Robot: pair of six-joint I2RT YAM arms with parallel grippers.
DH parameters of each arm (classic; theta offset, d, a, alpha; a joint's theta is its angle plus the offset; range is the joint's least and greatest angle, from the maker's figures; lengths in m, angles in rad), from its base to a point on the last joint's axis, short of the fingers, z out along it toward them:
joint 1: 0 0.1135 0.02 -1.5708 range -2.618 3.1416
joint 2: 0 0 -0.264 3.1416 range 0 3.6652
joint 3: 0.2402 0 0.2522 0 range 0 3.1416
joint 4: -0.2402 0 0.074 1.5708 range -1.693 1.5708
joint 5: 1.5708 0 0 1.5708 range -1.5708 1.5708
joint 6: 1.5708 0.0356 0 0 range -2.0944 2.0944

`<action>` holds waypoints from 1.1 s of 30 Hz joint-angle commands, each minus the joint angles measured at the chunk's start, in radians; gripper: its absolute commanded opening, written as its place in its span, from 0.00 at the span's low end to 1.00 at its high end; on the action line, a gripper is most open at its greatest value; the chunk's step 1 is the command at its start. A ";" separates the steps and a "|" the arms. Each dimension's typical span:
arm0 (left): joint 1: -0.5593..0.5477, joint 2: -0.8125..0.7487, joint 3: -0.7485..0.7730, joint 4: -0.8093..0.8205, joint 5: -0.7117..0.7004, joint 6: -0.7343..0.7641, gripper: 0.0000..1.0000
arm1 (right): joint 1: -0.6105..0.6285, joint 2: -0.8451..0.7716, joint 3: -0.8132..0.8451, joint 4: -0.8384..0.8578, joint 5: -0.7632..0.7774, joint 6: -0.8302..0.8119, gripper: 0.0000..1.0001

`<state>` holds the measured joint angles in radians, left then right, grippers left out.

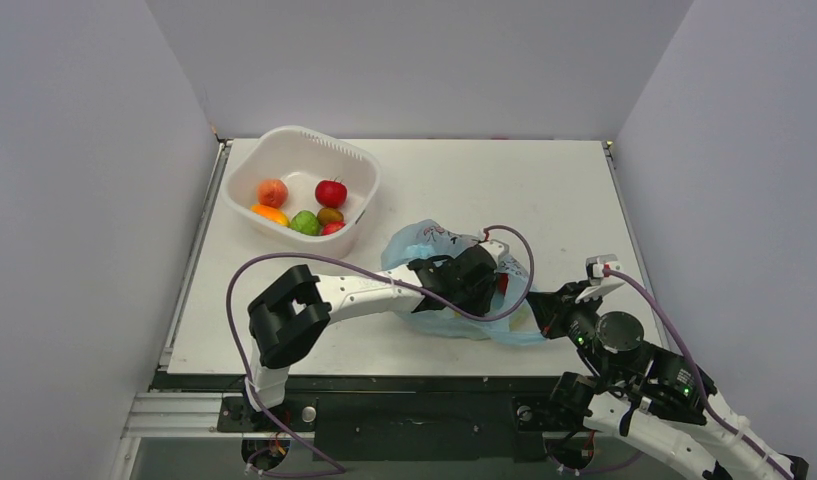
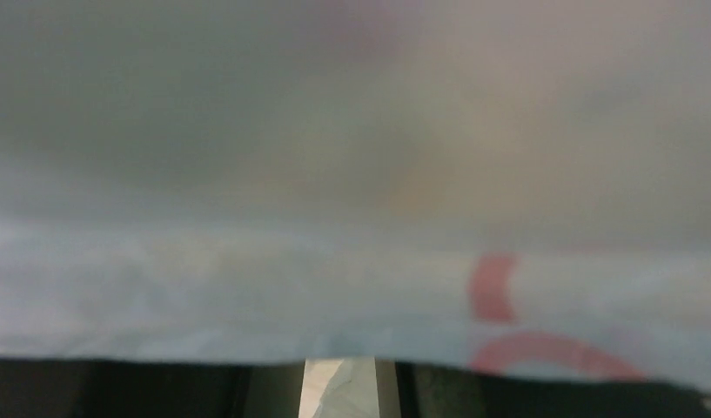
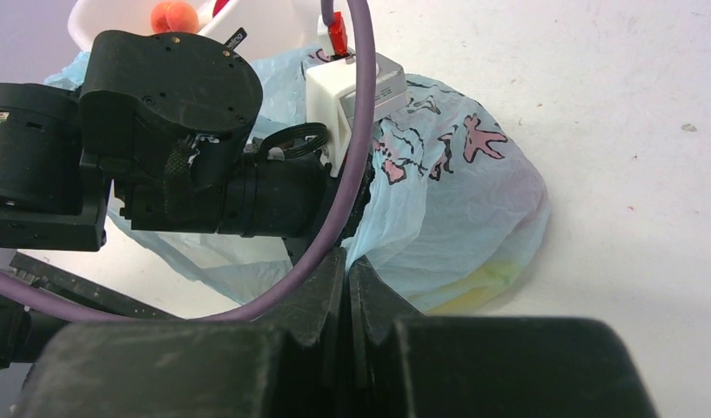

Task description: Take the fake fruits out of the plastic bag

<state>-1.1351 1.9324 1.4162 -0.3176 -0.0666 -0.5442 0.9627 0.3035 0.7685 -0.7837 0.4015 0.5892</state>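
The bag (image 1: 431,243) is lying crumpled on the desk (image 1: 544,190), right of centre and near the front edge, with its pink-and-dark prints facing up. The left arm (image 1: 369,290) is reaching into it from the left. The left jaws are sitting buried in the film, and the wrist view is giving only blurred pale blue, but they are slightly open. The right jaws are pressing together on the bag's near right edge, pinching the film. A yellow piece (image 3: 491,277) is showing faintly through the bag's lower side. The tub (image 1: 284,143) at the far left is holding an apple (image 1: 331,192) among other small pieces (image 1: 272,191).
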 commanded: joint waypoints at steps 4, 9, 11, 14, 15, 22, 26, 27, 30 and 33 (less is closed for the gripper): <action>-0.015 0.019 0.002 0.092 0.112 -0.031 0.34 | 0.001 -0.011 -0.002 0.049 -0.005 -0.004 0.00; -0.017 0.001 -0.019 0.087 0.160 -0.021 0.46 | 0.002 -0.010 -0.003 0.054 -0.007 -0.007 0.00; -0.024 -0.006 -0.024 0.095 0.202 -0.005 0.51 | 0.002 -0.007 -0.003 0.056 -0.007 -0.007 0.00; -0.032 -0.018 -0.056 0.182 0.388 0.034 0.57 | 0.002 -0.007 -0.003 0.055 -0.006 -0.006 0.00; -0.033 -0.027 -0.066 0.231 0.468 0.035 0.57 | 0.002 -0.007 -0.003 0.055 -0.006 -0.006 0.00; -0.009 -0.033 -0.099 0.250 0.493 0.014 0.59 | 0.002 -0.007 -0.003 0.055 -0.006 -0.007 0.00; -0.008 -0.037 -0.050 0.135 0.322 0.039 0.59 | 0.002 -0.003 -0.003 0.055 -0.007 -0.006 0.00; -0.007 -0.039 -0.035 0.121 0.292 0.045 0.59 | 0.002 -0.002 -0.003 0.055 -0.008 -0.006 0.00; -0.005 -0.044 -0.006 0.073 0.197 0.066 0.59 | 0.002 0.005 -0.003 0.055 -0.010 -0.008 0.00; -0.002 -0.032 0.045 0.025 0.160 0.108 0.60 | 0.002 0.009 -0.002 0.055 -0.013 -0.009 0.00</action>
<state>-1.1397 1.9408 1.3727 -0.2188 0.2047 -0.5102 0.9627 0.2955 0.7685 -0.7856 0.4038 0.5865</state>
